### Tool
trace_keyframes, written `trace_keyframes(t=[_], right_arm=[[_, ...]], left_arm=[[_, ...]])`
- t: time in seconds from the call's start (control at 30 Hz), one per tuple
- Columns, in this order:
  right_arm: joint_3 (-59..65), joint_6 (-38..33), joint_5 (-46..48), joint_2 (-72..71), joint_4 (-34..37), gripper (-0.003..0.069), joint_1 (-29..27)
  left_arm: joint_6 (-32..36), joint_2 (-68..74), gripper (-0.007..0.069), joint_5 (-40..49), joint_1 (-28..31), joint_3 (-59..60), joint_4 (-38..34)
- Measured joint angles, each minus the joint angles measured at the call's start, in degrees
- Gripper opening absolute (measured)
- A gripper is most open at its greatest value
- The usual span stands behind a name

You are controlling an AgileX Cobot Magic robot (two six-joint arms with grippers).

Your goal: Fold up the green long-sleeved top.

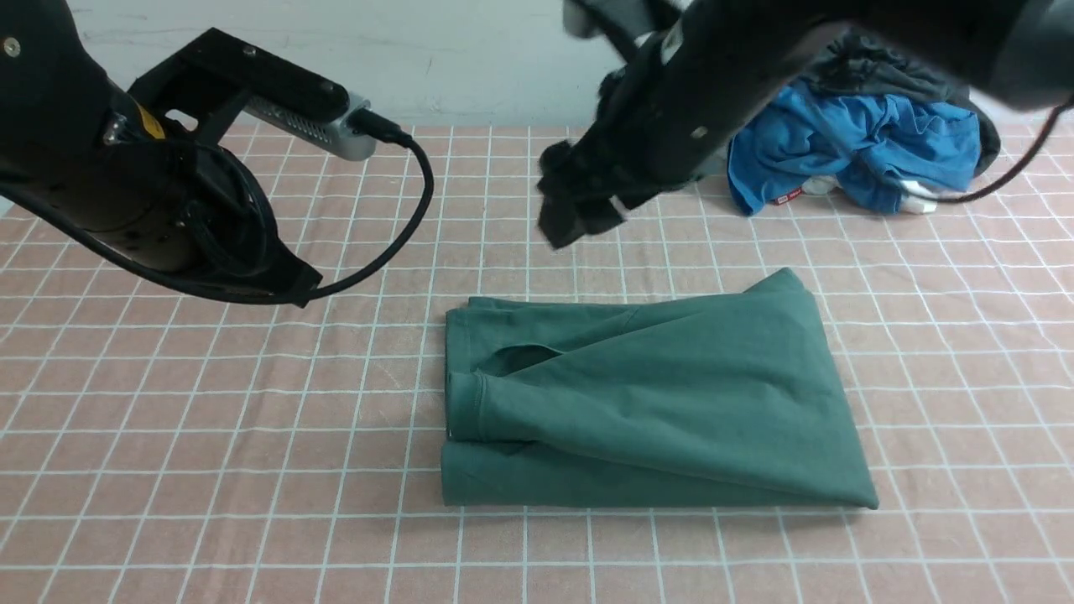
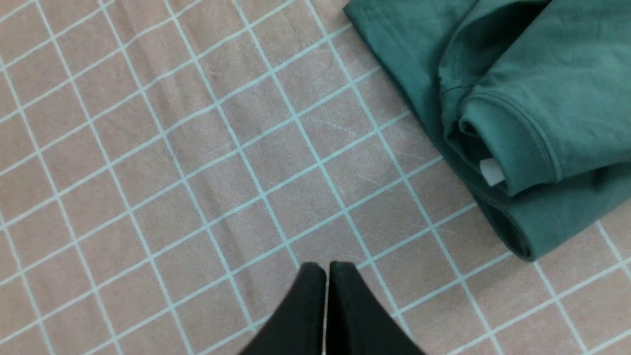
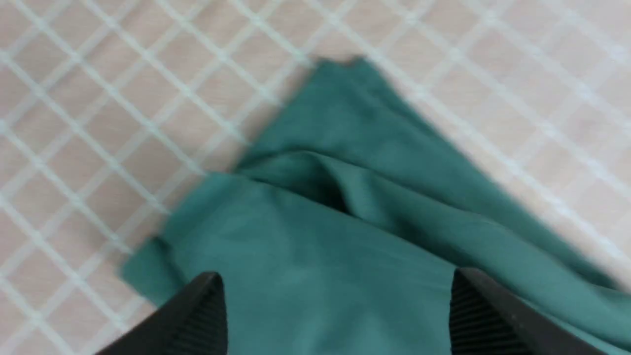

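- The desk [image 1: 168, 470] fills the front view, covered with a pink cloth ruled in a pale grid.
- The top [image 1: 671, 394] lies folded into a rough rectangle on the desk, a little right of the middle and on the near half. Its layers are stacked, and the upper layer runs slantwise from the left side down to the near right corner.
- The right arm [image 1: 755, 75] reaches in from the upper right and hangs above the desk, beyond the far edge of the top and clear of it.
- The left arm [image 1: 126, 184] hangs over the left side of the desk, well apart from the top.
- A blue garment [image 1: 847, 151] lies crumpled at the far right of the desk, with a dark grey garment [image 1: 881, 67] heaped on and behind it. Both are apart from the top.
- The right tool [image 3: 337, 273] has its jaws spread wide and grips nothing. In the blurred right wrist view the top shows between them, lower down.
- The left tool [image 2: 327, 268] has its fingers pressed together, empty, over bare cloth near the left edge of the top.
- A black cable [image 1: 411, 218] loops from the camera on the left wrist down toward the arm.
- A banded edge [image 1: 466, 407] is rolled over at the left side of the top.
- A small white tag [image 2: 492, 172] pokes out from under that edge.
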Motion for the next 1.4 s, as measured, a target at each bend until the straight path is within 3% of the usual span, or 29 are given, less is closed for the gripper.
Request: trace_keyframes(t=[0.13,0.27,0.4,0.57,0.73,0.9,1.2,1.4], right_arm=[[5.97,2.36,0.38,-3.54,-6.06,0.0558,-3.76],[16.20,4.91,-1.46,-5.91,-7.23,0.0535,-8.81],[30.83,6.49,-14.76,-5.80,-3.46,0.0494,-14.58],[40.66,6.60,-26.89,-2.86,-0.84,0.0465,-17.01],[42.84,6.60,-31.45,1.43,-0.43,0.0456,-17.26],[42.71,6.60,-31.49,-0.73,-0.16,0.0454,-17.26],[40.20,6.00,-32.40,-16.82,0.02,0.0453,-17.26],[40.20,5.57,-34.57,-28.96,0.29,0.0384,-17.26]], left_arm=[[3.34,3.39,-0.0007,-3.64,-2.97,0.00,-4.84],[7.55,8.87,-0.0007,-9.43,-8.01,0.00,-9.54],[9.49,19.28,-0.0007,-16.35,-12.54,-0.02,-12.99],[8.91,28.68,-0.0007,-12.90,-12.32,-0.02,-12.09],[7.39,30.40,-0.0007,-10.47,-11.83,-1.33,-11.40],[7.24,27.52,-0.0007,-9.57,-11.77,-0.63,-10.40],[7.11,7.66,-0.0007,-5.91,-9.23,0.03,-9.20],[6.90,-8.18,-0.0007,-4.71,-5.20,7.26,-8.92]])
